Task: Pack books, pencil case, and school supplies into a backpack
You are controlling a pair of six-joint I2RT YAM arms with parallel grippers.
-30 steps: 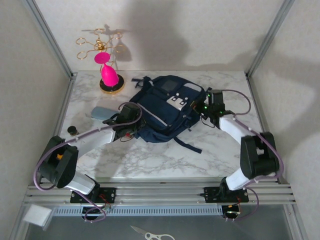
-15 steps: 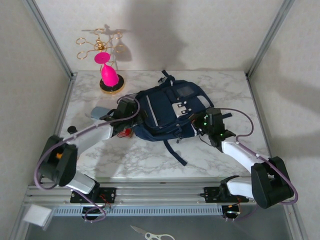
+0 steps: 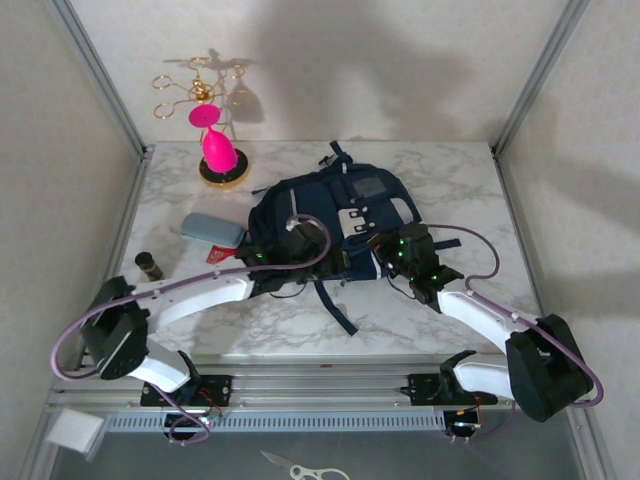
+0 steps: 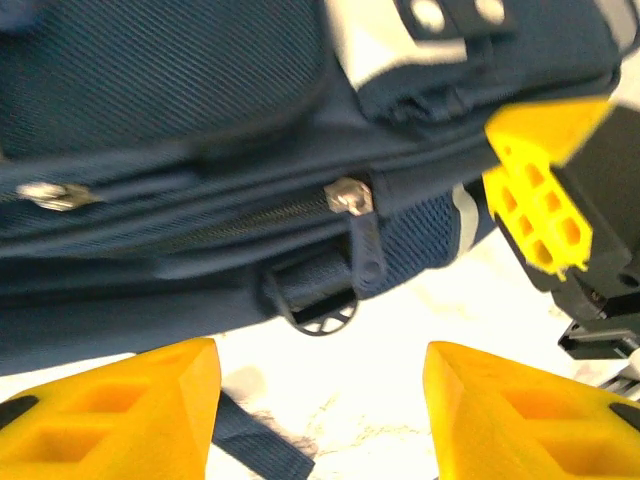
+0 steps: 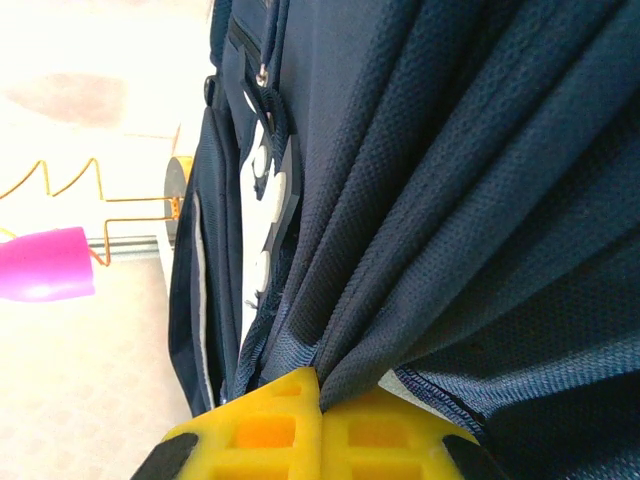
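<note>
**Top view.** The backpack (image 3: 345,205) lies mid-table on the marble table (image 3: 450,180). The pencil case (image 3: 212,228) sits to its left, apart from it. The left gripper (image 3: 303,266) and right gripper (image 3: 390,250) both reach the backpack's near edge.

**Left wrist view.** The yellow fingers (image 4: 120,410) stand apart, holding nothing, before a zipper pull (image 4: 352,196).

**Right wrist view.** The fingers (image 5: 270,425) are pinched together on a fold of the backpack's navy fabric.

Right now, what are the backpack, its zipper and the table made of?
The backpack looks like matte woven navy fabric; its ribbed weave shows up close. The zipper slider seems metal, grey and shiny. The table is smooth, white with grey veins: real marble or a printed look.
</note>
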